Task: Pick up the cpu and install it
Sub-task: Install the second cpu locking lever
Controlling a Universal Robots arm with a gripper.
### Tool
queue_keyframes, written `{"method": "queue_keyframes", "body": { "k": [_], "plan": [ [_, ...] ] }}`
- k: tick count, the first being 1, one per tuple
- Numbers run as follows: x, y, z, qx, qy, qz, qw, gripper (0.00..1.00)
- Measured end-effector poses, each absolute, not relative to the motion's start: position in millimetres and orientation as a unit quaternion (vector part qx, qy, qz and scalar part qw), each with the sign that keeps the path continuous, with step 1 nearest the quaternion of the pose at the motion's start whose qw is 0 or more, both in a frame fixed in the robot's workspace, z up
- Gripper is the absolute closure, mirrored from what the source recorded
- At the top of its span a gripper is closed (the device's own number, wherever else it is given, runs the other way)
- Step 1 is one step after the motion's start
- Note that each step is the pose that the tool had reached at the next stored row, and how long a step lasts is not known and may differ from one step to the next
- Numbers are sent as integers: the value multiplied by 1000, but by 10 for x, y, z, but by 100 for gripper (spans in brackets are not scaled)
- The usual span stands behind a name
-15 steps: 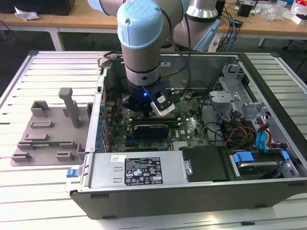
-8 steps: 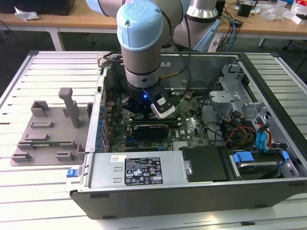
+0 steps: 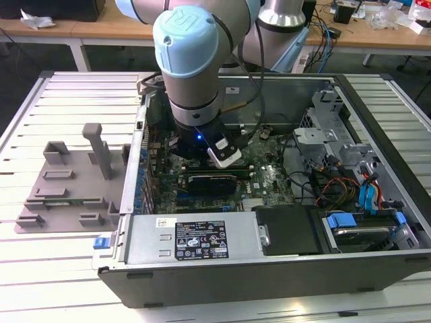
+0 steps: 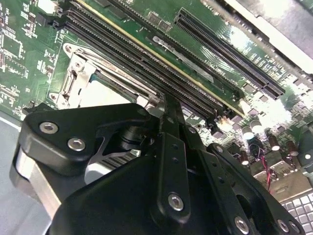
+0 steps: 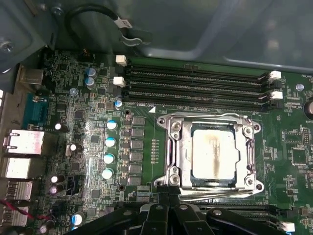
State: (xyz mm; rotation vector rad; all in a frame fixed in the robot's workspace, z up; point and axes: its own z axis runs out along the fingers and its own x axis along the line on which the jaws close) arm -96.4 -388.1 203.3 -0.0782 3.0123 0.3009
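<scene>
The cpu (image 5: 215,154) lies flat inside the socket on the green motherboard, its silver top showing a dull smear. The metal socket frame (image 5: 173,152) surrounds it. In the second wrist view the same frame (image 4: 78,68) sits just beyond the fingertips, with a patch of the cpu (image 4: 100,95) showing inside it. My gripper (image 5: 168,198) is shut with nothing between its fingers, right at the socket's near edge beside the cpu; its black fingers also meet in the second wrist view (image 4: 168,105). In the exterior view the arm's wrist (image 3: 195,101) reaches down into the open computer case.
Memory slots (image 5: 195,85) run along the far side of the socket and more slots (image 4: 146,54) lie beside the fingers. A grey plastic tray (image 3: 67,182) with upright blocks stands at the exterior view's left. The case wall (image 3: 202,239), drive bays (image 3: 357,222) and cables (image 3: 323,182) crowd the right.
</scene>
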Motion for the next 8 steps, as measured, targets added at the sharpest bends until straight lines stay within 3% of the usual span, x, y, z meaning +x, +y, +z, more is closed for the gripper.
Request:
{"method": "queue_keyframes", "body": {
  "k": [8],
  "plan": [
    [-1056, -3870, 1992, -26, 991, 112, 66, 89]
  ]
}}
